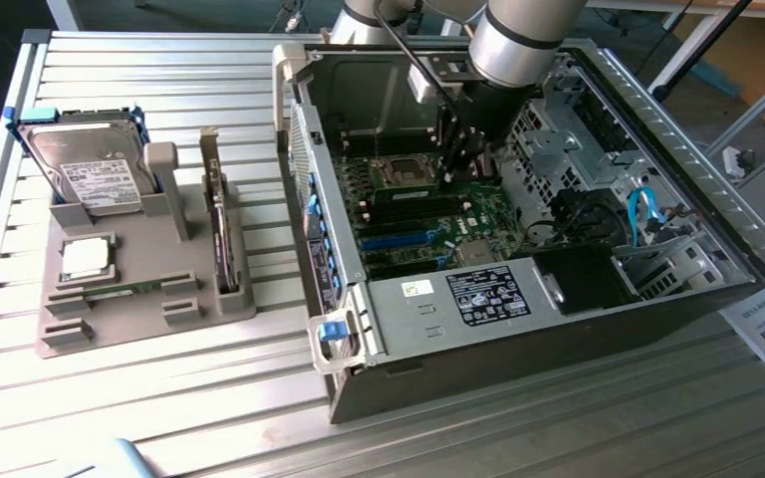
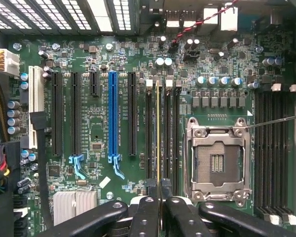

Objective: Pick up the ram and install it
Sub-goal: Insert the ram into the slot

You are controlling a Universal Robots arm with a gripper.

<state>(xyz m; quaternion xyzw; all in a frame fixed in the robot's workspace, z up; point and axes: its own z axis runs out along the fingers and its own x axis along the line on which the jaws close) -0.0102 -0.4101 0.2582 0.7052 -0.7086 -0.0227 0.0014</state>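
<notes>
The ram [image 2: 158,128] is held edge-on in the narrowly closed gripper [image 2: 159,193], directly ahead of it over the slots [image 2: 175,133] beside the socket [image 2: 218,163]; installation is judged underway, and straight alignment with one slot seems called for

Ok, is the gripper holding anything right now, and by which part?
Yes: the gripper is shut on the ram, pinching its two flat faces at the edge away from the motherboard, above the memory slots.
</notes>
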